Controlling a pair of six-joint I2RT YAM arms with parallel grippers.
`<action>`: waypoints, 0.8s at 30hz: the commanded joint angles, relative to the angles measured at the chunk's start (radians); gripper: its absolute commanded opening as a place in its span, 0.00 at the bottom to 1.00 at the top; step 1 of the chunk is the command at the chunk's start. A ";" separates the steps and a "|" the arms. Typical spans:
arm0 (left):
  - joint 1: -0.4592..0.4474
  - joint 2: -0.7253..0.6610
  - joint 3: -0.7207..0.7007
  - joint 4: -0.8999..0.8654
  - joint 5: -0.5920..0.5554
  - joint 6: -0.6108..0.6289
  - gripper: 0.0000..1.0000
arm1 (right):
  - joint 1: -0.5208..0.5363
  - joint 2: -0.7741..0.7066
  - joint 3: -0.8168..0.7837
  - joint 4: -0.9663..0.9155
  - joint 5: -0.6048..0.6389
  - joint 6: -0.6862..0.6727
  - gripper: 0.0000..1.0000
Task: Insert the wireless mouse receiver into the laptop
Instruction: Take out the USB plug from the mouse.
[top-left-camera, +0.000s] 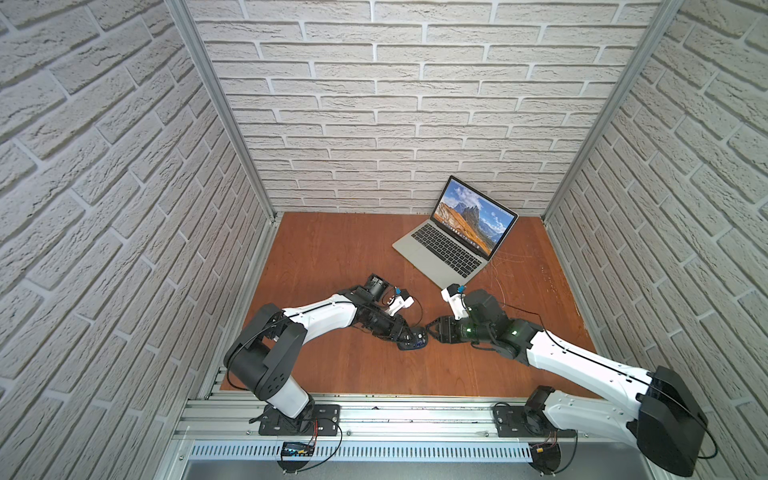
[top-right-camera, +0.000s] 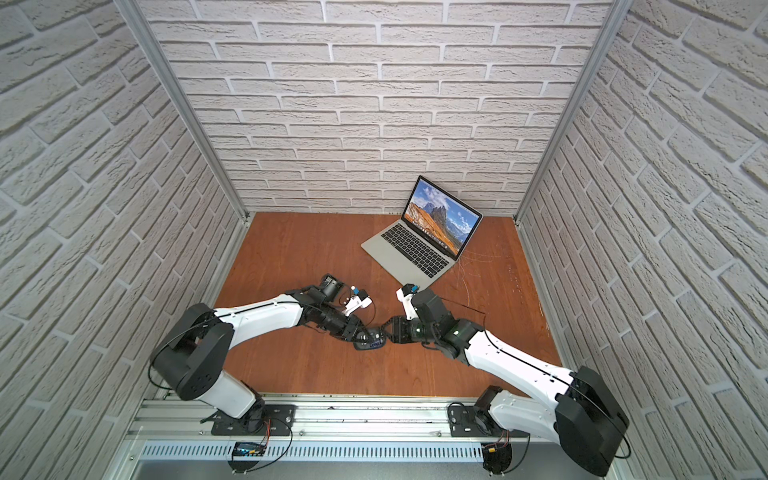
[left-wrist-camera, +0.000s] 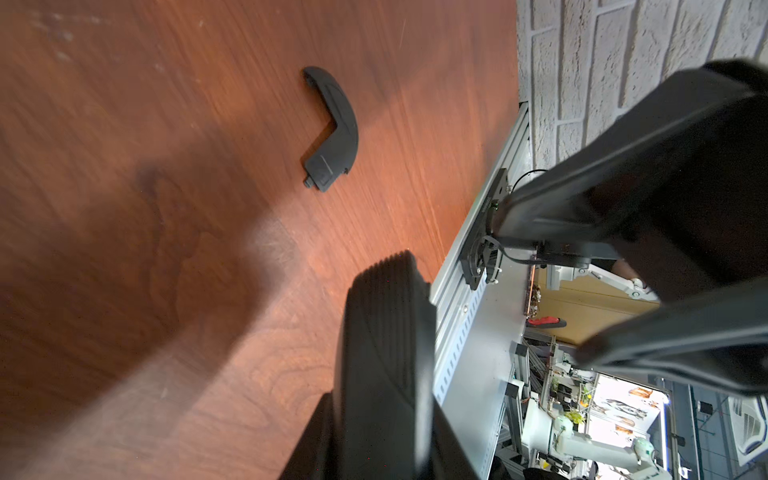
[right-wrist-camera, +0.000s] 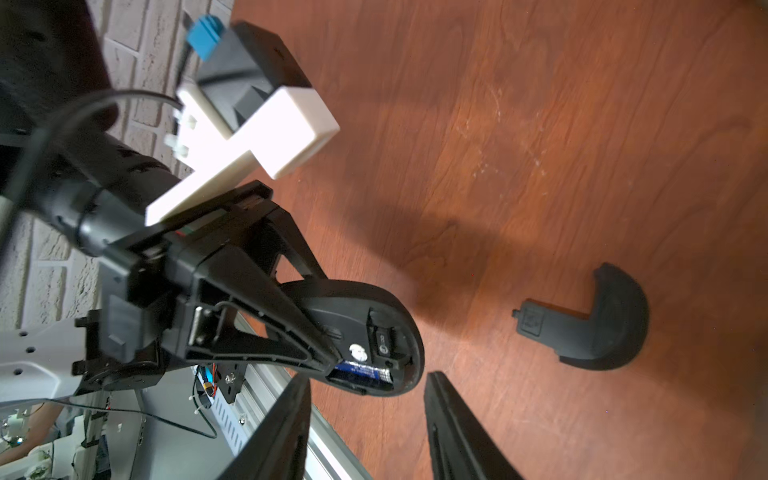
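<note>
Likely light and slick, the receiver (right-wrist-camera: 384, 341) sat in the mouse (right-wrist-camera: 374, 305) clamped by the left gripper (right-wrist-camera: 326, 320); the spread right gripper (right-wrist-camera: 369, 376) needed to pinch its end.

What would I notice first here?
Mid-scene, the left end effector grips an upturned black oval mouse, the right end effector open beside it. At the back glows a silver-grey laptop with a mountain screen; a curved black plastic cover lies on the brown wooden table.
</note>
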 joint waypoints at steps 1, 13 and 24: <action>-0.004 0.012 0.031 -0.024 0.034 0.033 0.00 | 0.034 0.051 0.027 0.064 0.028 0.013 0.45; -0.004 0.020 0.030 -0.017 0.054 0.031 0.00 | 0.054 0.114 0.036 0.111 0.016 0.008 0.35; -0.006 -0.016 0.006 0.053 0.104 0.016 0.00 | 0.063 0.161 0.028 0.134 -0.036 -0.005 0.33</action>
